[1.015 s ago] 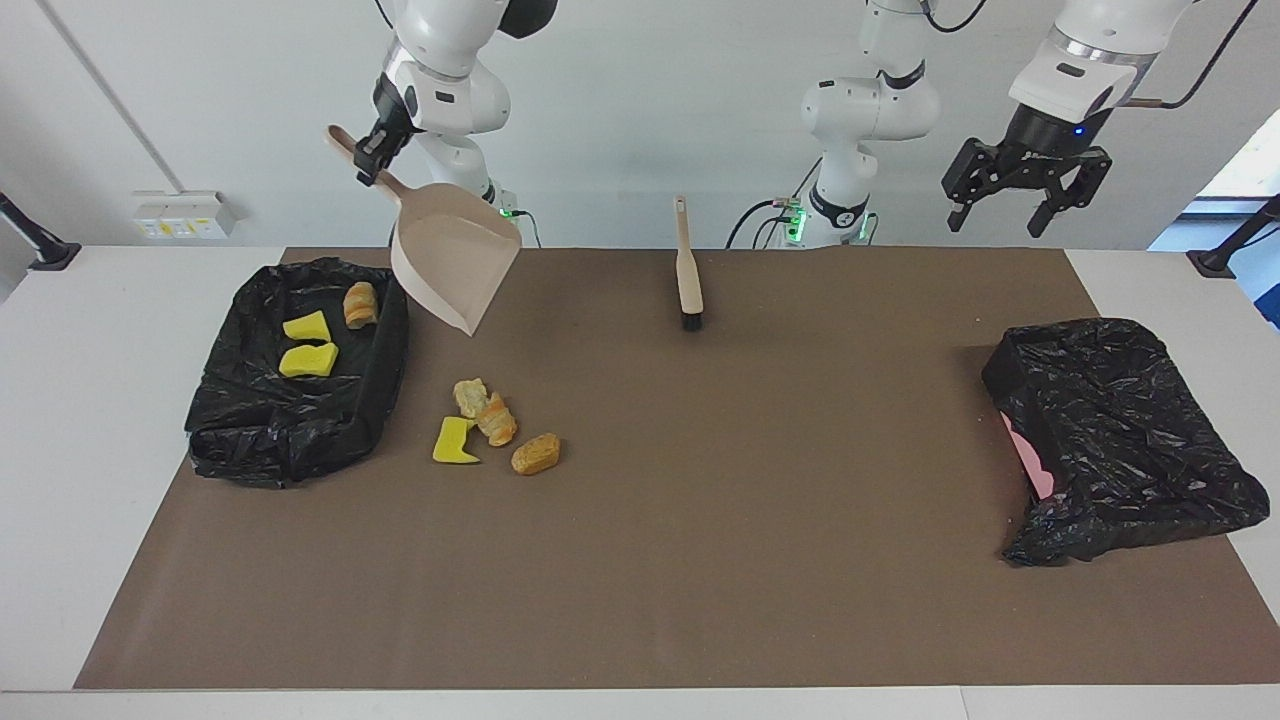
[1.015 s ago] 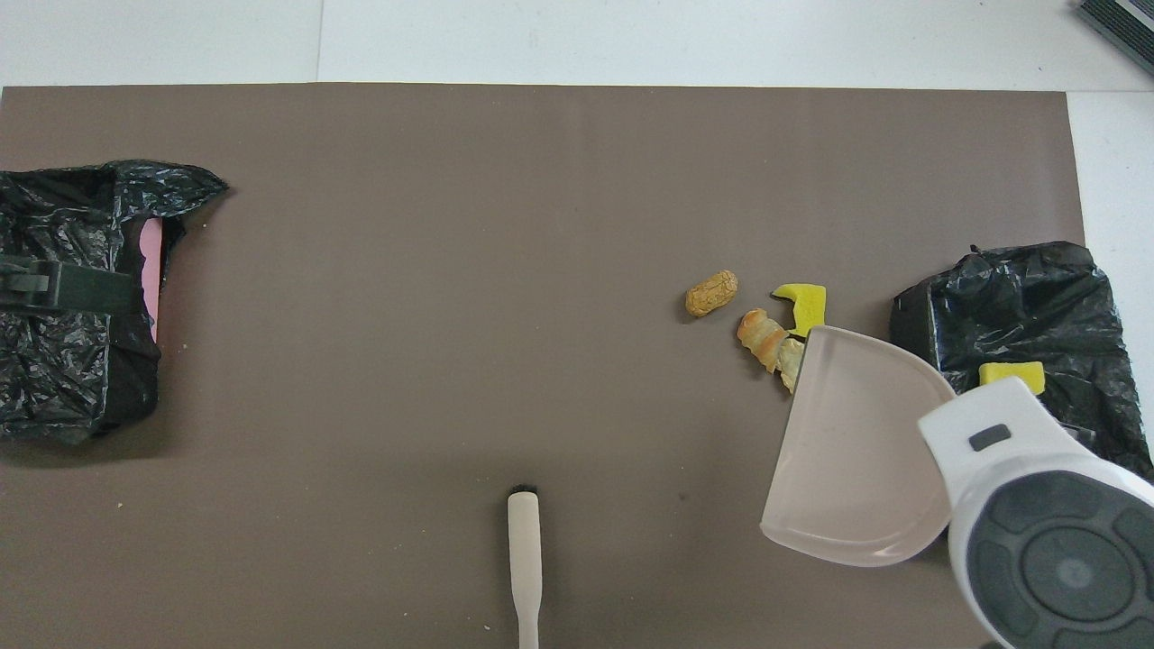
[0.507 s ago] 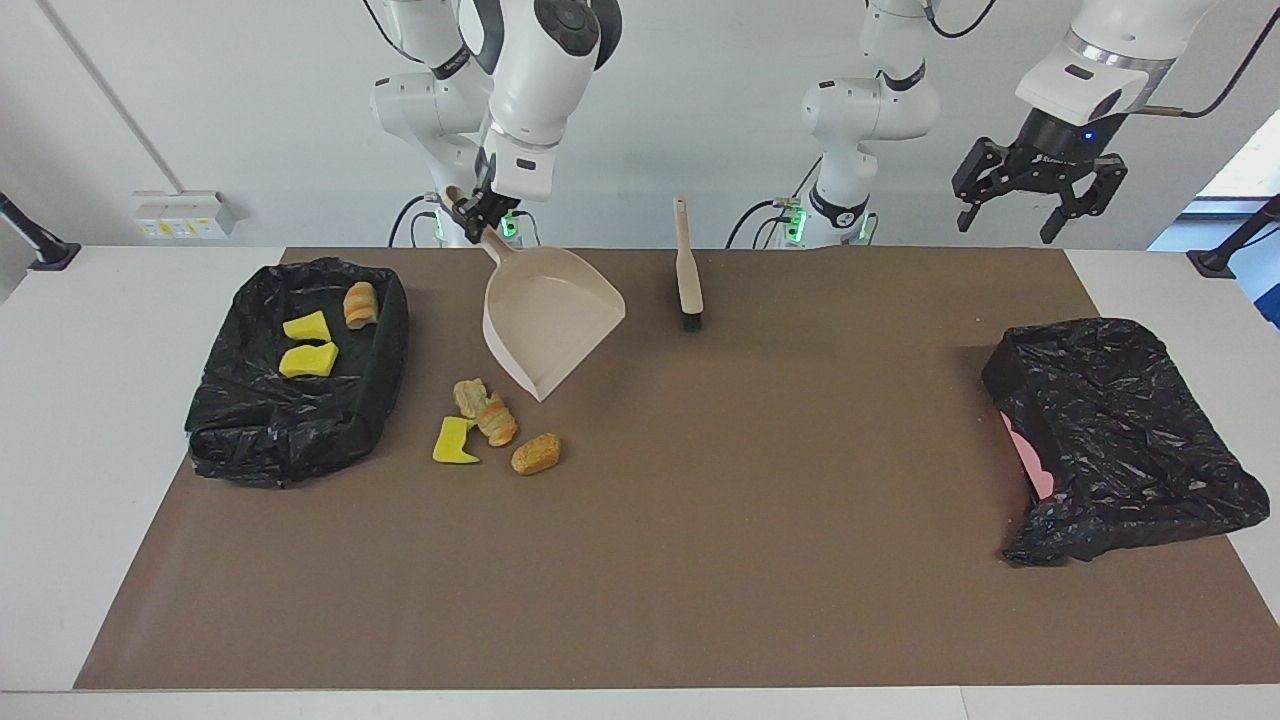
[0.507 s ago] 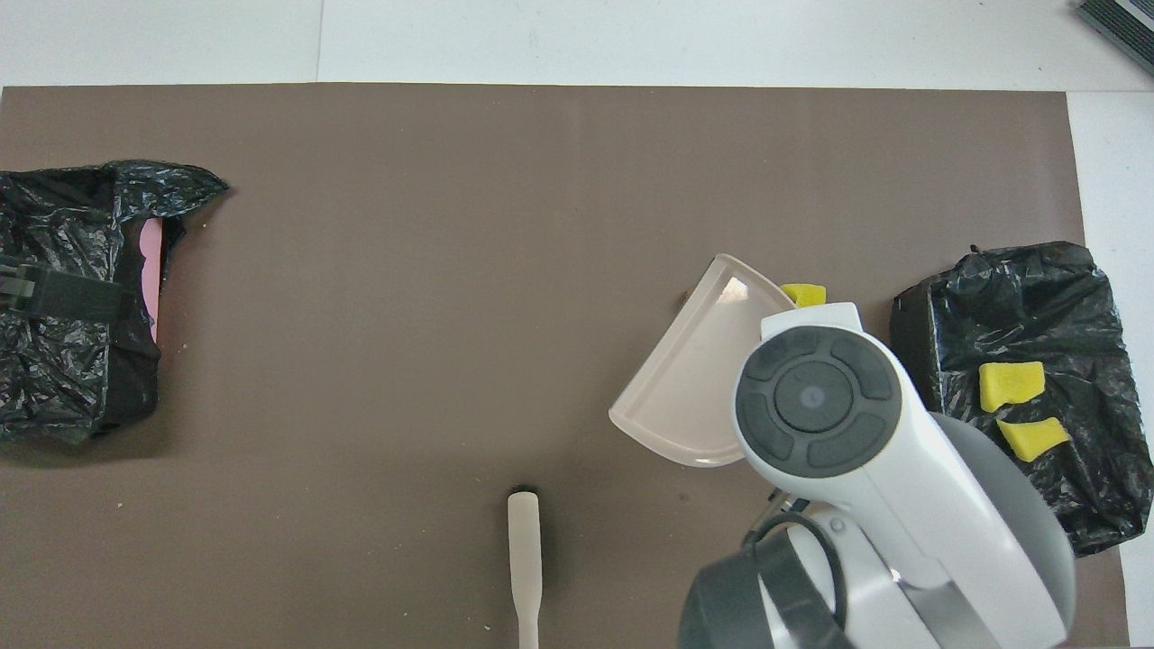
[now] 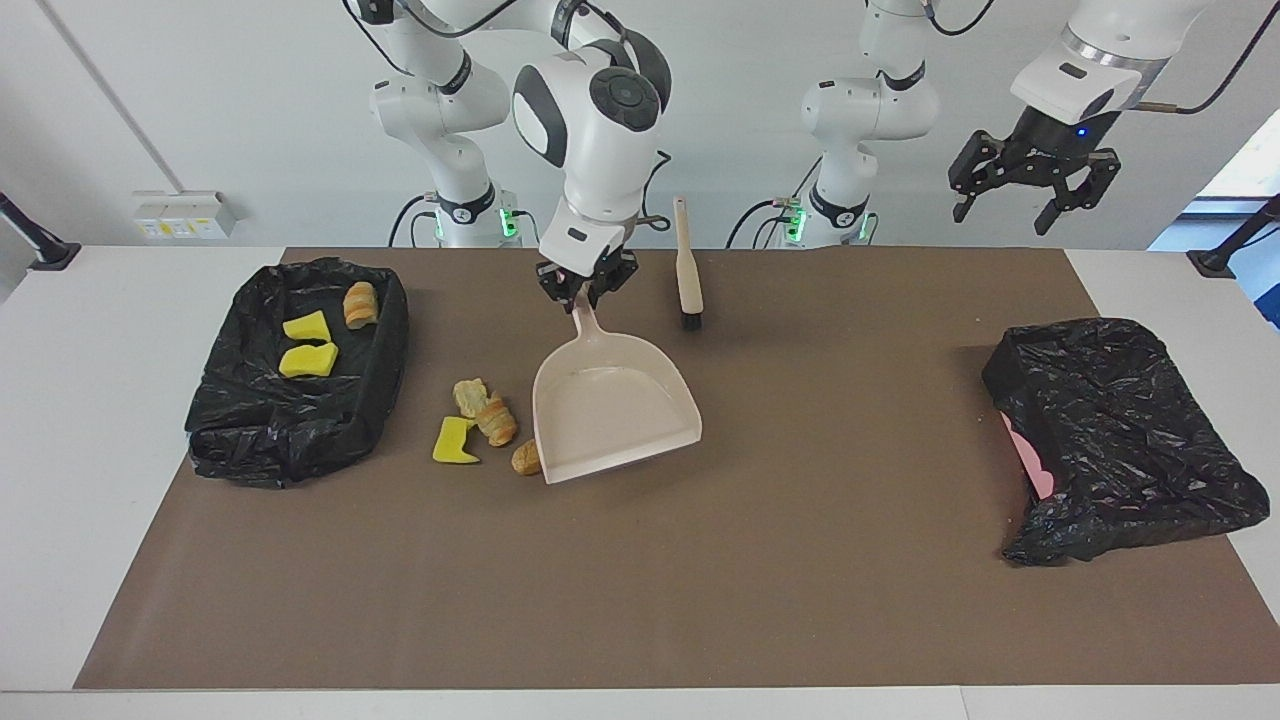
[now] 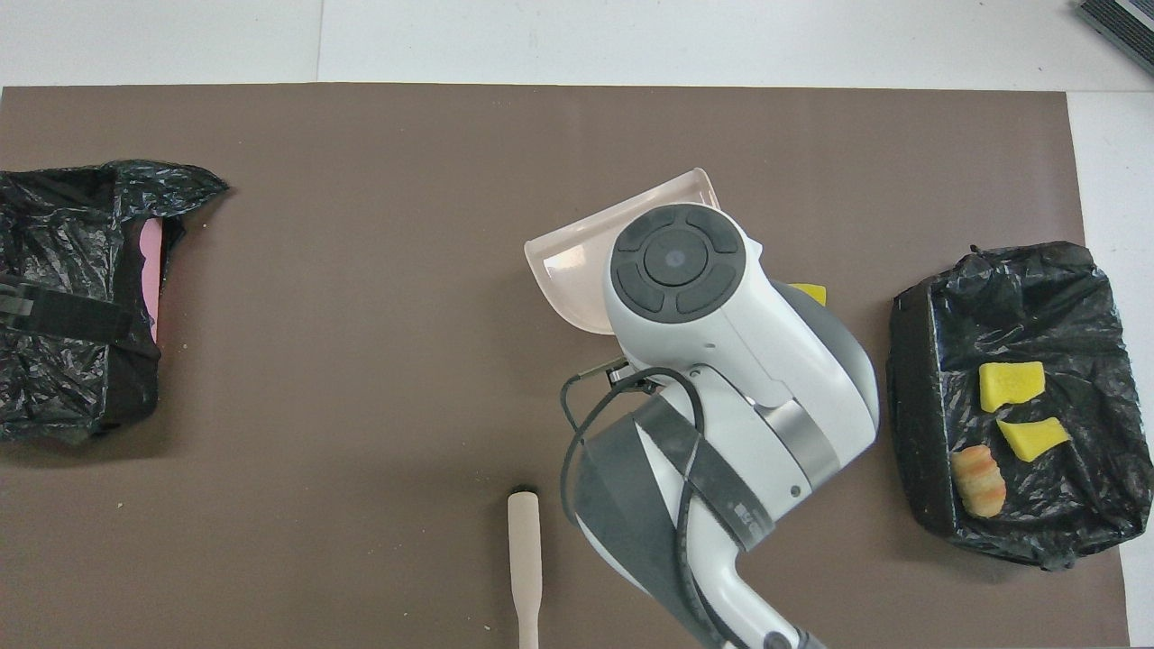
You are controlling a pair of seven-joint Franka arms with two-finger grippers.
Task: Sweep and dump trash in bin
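Observation:
My right gripper (image 5: 583,290) is shut on the handle of the beige dustpan (image 5: 615,405), which is tilted, handle up. Its lip is in the air above the mat beside the loose trash. That trash is a yellow sponge piece (image 5: 455,440), two bread chunks (image 5: 470,395) (image 5: 497,420) and a brown chunk (image 5: 523,457) partly covered by the pan's corner. The black-lined bin (image 5: 385,340) at the right arm's end holds two yellow sponges (image 5: 305,326) (image 5: 308,360) and a bread piece (image 5: 360,304). Overhead, my right arm hides most of the dustpan (image 6: 577,270). My left gripper (image 5: 1033,195) waits open, high at the left arm's end.
The beige brush (image 5: 688,265) lies on the brown mat close to the robots, bristles pointing away from them, beside my right gripper. A second black-bagged bin (image 5: 1120,440) with a pink edge showing sits at the left arm's end.
My right arm has swung the dustpan away from the bin and lowered it toward the middle of the mat, beside the loose trash. The left gripper has barely shifted.

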